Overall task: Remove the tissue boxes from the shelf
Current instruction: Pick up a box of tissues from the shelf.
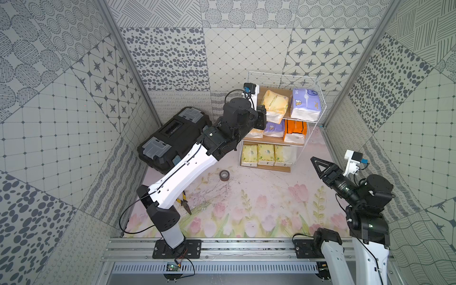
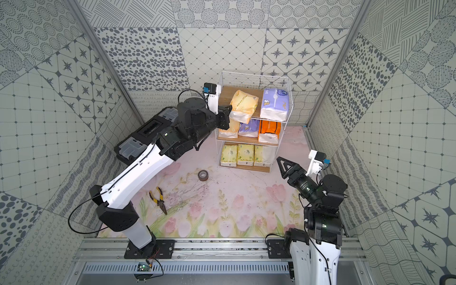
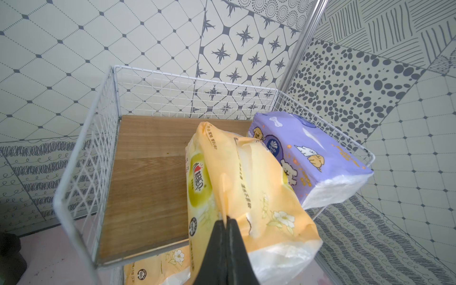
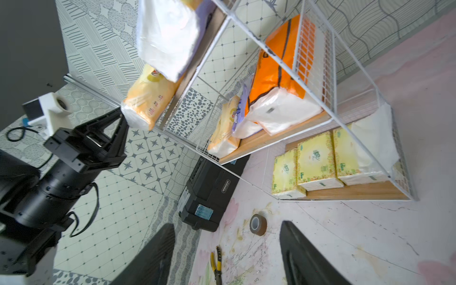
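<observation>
Tissue boxes, 8 in all, sit on the shelf. Up top, the pale orange pack tilts out over the front edge, far end probably on the board, wrapper pinched by the left gripper. The right gripper hangs with jaws spread over the mat, well apart.

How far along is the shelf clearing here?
Done: nothing; no pack is off the shelf. In hand: left gripper shut on the top tier's pale orange pack, tilted over the front edge. Left: all eight to come off; right gripper open, empty.
</observation>
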You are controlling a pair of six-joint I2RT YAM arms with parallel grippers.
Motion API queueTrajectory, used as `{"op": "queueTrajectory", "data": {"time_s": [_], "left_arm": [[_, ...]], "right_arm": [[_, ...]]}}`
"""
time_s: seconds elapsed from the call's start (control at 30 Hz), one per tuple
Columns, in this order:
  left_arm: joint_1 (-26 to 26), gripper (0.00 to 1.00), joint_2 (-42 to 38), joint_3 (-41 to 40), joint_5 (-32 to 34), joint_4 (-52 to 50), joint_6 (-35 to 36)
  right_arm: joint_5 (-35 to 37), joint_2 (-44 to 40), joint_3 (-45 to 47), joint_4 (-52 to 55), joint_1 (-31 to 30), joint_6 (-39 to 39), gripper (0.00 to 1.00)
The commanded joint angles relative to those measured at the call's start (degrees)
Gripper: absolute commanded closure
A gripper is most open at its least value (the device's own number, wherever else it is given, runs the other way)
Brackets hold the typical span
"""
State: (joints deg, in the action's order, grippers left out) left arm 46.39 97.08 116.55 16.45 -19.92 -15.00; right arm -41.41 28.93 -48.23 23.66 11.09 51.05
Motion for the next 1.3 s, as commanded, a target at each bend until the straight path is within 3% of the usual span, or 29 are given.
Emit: {"op": "queueTrajectory", "data": {"time_s": [0.0,0.1,0.23,0.33,0.63,0.83,1.13,1.27], "left_arm": [[0.35,1.00,-5.59,-8.43,0.86,12.23,-3.55],[0.37,1.00,-6.97,-10.44,0.80,12.98,-4.28],[0.36,1.00,-7.41,-11.46,0.34,12.90,-4.75],[0.40,1.00,-8.05,-12.58,0.60,13.14,-4.86],[0.32,1.00,-9.28,-15.29,-0.09,13.80,-5.95],[0.37,1.00,-9.63,-16.60,-0.03,14.64,-6.57],[0.30,0.99,-10.68,-18.35,-0.33,14.89,-7.49],[0.39,0.78,-11.37,-18.99,-0.60,14.94,-7.66]], "right_arm": [[2.53,2.04,-2.80,-8.49,-4.59,8.22,0.24],[9.95,6.00,-4.86,-12.16,-14.48,10.16,0.21],[21.45,14.72,-10.16,-14.91,-31.51,6.01,0.16],[27.00,20.11,-13.40,-18.58,-38.28,5.22,0.14],[32.71,30.49,-17.33,-29.95,-40.11,12.38,0.06],[37.41,33.22,-17.95,-33.53,-41.11,15.22,0.07],[38.43,37.12,-20.05,-34.99,-41.62,19.20,0.32],[37.98,37.11,-20.15,-34.87,-41.78,19.52,0.42]]}}
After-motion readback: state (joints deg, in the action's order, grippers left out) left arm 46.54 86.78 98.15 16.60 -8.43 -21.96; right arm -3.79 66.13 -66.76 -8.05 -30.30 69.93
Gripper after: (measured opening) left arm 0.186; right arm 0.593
